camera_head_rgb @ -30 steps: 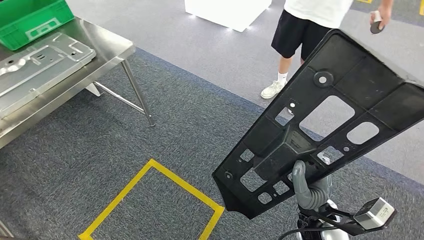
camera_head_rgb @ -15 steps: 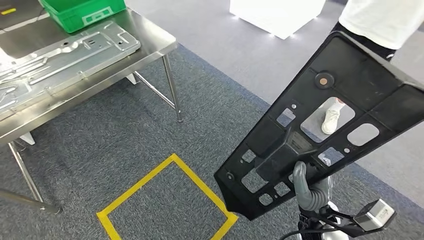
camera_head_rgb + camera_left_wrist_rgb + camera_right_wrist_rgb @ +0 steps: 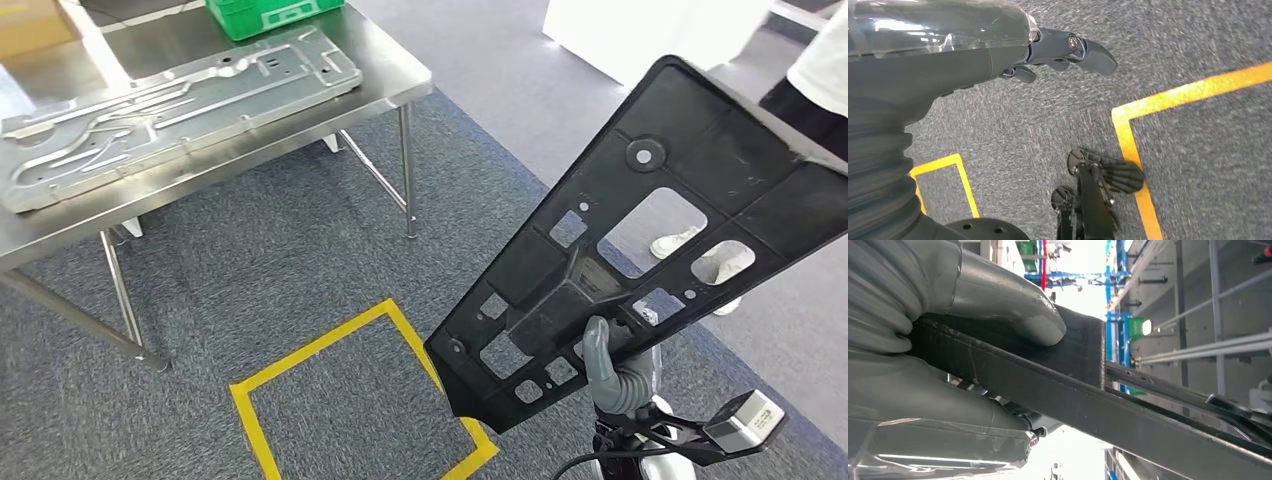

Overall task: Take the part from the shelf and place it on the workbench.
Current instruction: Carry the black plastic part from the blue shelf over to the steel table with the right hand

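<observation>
Carry step, robot walking the part over to the table (image 3: 395,85), steel top on thin legs, up and to the left in the head view and well apart from the robot. The part is a big black plate (image 3: 640,240) full of cut-outs, off the shelf already, held up in the air, tilted, its broad end high and away. The right hand (image 3: 620,375) grips it by the long lower edge, partway along; in the right wrist view the thick grey thumb (image 3: 1013,310) presses down on one face of the plate's edge with the fingers clamped under. To do this well: keep that grip tight, since the plate is long and held by one edge it will want to swing; close on the table squarely, then level the plate before lowering. The table already carries a large silver metal panel (image 3: 180,110) and a green crate (image 3: 275,15) at the far edge, so bare steel looks scarce, likely the near strip. A table leg (image 3: 408,170) sits on the approach side. Yellow tape square (image 3: 350,400) on the carpet just ahead. A person (image 3: 810,95) stands behind the plate, near. Left hand (image 3: 1063,52) hangs over the floor, fingers loosely curled, holding nothing.
</observation>
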